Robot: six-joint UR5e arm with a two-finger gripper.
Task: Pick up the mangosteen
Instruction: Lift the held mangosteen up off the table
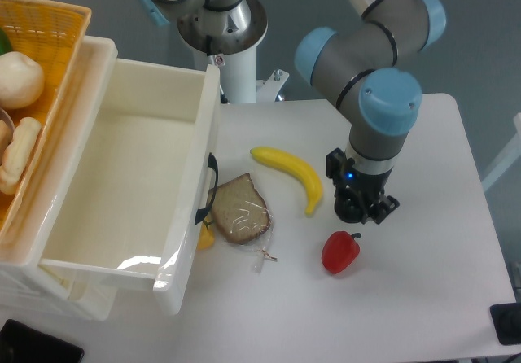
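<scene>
Above the table point(423, 282) | claw point(358, 212) grips mangosteen point(352, 209) – red pepper point(339, 251) below

A white table point(423, 298) filled the lower right (rounded corners), with grey-blue floor point(480, 45) beyond at upper right.

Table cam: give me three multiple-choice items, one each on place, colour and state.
1. Where is the red pepper?
A. in the white bin
B. on the table, nearer the camera than the gripper
C. in the basket

2. What colour is the banana?
A. green
B. yellow
C. purple

3. What state is the bread slice in?
A. wrapped in clear plastic
B. held in the gripper
C. stacked on the banana

Answers:
1 B: the red pepper sits on the table, just below the gripper in the picture.
2 B: the banana is plain yellow.
3 A: the bread slice lies in shiny film with a twisted end.
</scene>
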